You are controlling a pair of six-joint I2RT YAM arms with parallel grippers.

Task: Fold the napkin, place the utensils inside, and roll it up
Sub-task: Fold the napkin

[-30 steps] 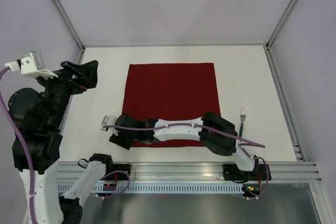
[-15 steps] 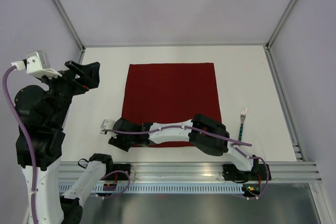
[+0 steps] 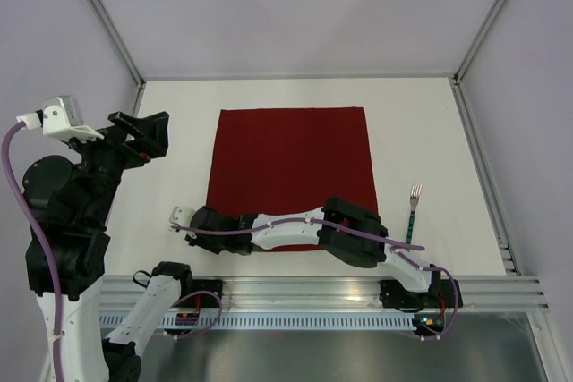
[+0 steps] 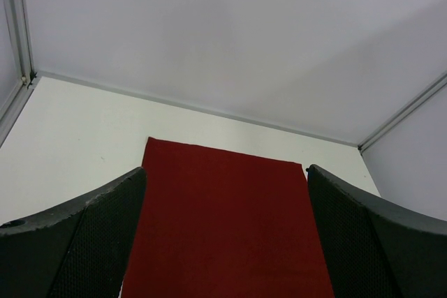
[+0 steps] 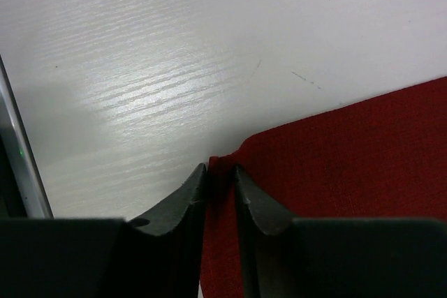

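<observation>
Pinching napkin [image 3: 291, 167] corner: right hand [image 5: 218, 185] clamped on it; left hand [image 4: 225, 172] aloft, spread wide apart.

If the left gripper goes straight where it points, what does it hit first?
Can't be told: the napkin shows in the gap between the fingers of the open left gripper, with the table and wall beyond, but depth is unclear, so what it would touch first stays open.

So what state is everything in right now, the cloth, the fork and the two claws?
napkin: spread flat, unfolded, near left corner pinched.
fork: lying on the table to the napkin's right, apart from it, untouched.
left gripper: open, empty, held up above the table.
right gripper: shut on the napkin's corner.
</observation>
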